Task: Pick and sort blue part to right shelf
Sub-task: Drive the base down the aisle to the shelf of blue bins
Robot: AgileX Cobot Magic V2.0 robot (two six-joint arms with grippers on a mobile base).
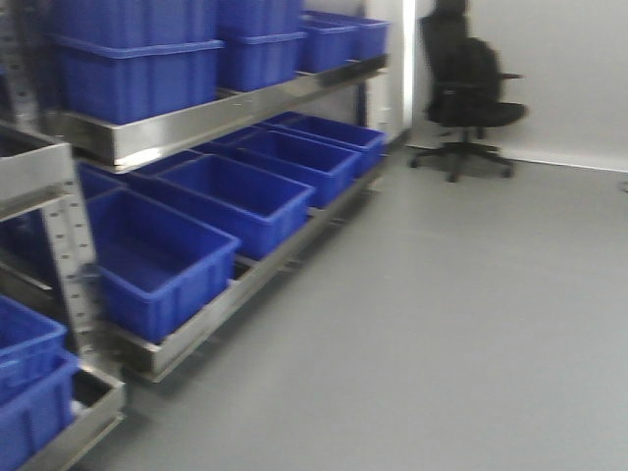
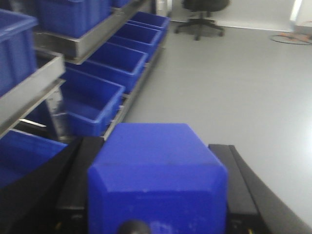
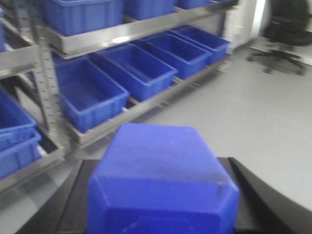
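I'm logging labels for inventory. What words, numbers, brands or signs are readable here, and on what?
None. No print shows on the blue crates, the steel shelf, the office chair, the blue block in the left wrist view or the blue block in the right wrist view. Views are blurred; fine print could be missed.

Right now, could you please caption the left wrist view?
Left gripper holds a blue block beside a steel shelf of blue crates.

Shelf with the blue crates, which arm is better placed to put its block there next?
Left, probably. The left gripper holds a blue block, the right gripper the other blue block, but the shelf stands on the robot's left, its crates nearer in the left wrist view.
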